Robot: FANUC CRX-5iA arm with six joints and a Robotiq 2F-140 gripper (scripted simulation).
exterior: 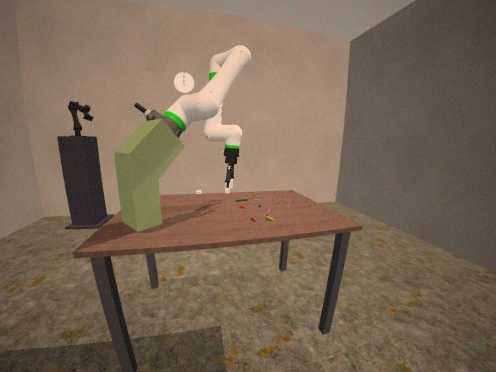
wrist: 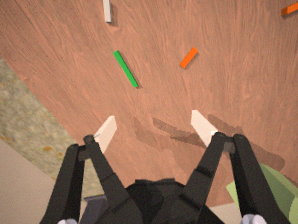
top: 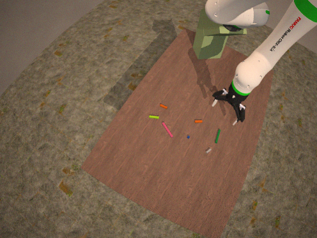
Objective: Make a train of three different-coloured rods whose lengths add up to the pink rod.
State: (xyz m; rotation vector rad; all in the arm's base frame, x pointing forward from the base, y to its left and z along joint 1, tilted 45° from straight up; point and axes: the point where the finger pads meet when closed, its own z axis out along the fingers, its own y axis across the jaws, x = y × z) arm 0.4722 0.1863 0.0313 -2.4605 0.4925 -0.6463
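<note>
My gripper [top: 224,112] [exterior: 228,186] [wrist: 152,119] is open and empty, hanging above the table's right part. A pink rod [top: 167,129] [exterior: 268,211] lies near the middle. A lime rod [top: 154,117] [exterior: 270,219] lies to its left. Two orange rods lie flat: one [top: 163,106] [exterior: 253,218] [wrist: 290,9] further back on the left, one [top: 198,121] [exterior: 242,206] [wrist: 188,57] nearer my gripper. A tiny blue rod [top: 188,137] [exterior: 259,205], a green rod [top: 217,135] [exterior: 241,200] [wrist: 125,68] and a grey rod [top: 208,150] [wrist: 107,10] lie apart. All rods lie separate.
The wooden table [top: 153,179] [exterior: 200,230] carries the arm's green pedestal [top: 209,41] [exterior: 142,175] at its far end. A dark stand [exterior: 82,180] with a small arm stands on the floor beyond the table.
</note>
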